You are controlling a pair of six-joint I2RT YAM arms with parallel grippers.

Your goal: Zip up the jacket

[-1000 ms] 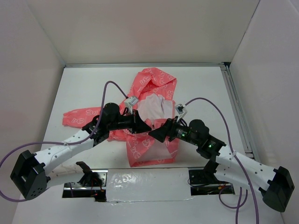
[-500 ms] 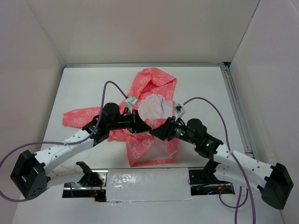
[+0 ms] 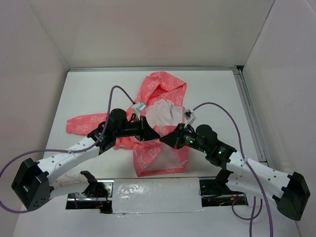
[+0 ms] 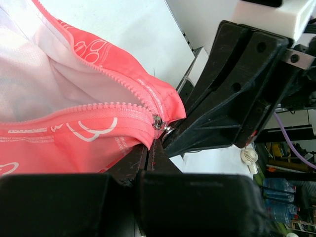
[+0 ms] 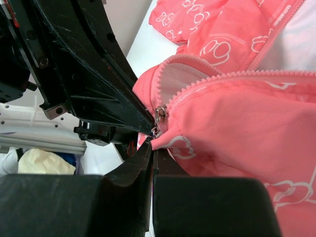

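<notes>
The coral-pink jacket (image 3: 159,148) lies partly open in the middle of the table, hood (image 3: 165,84) at the far end, pale lining (image 3: 160,112) showing. Both grippers meet over its front. My left gripper (image 3: 156,134) is shut on the jacket's edge just under the metal zipper slider (image 4: 158,122), fingertips pressed together (image 4: 150,144). My right gripper (image 3: 166,139) faces it, almost touching, and is shut at the small zipper pull hanging from the slider (image 5: 160,113), with a fold of pink cloth lying against its tips (image 5: 154,142). The zipper teeth (image 4: 89,109) stand apart above the slider.
One sleeve (image 3: 84,123) stretches out to the left. A shiny taped strip (image 3: 153,190) runs along the near edge between the arm bases. A metal rail (image 3: 249,113) lines the table's right side, and white walls enclose the table. Purple cables (image 3: 217,106) arch over both arms.
My right gripper has shut from wide open and moved a little left, onto the zipper pull. The left gripper has stayed shut in place on the jacket.
</notes>
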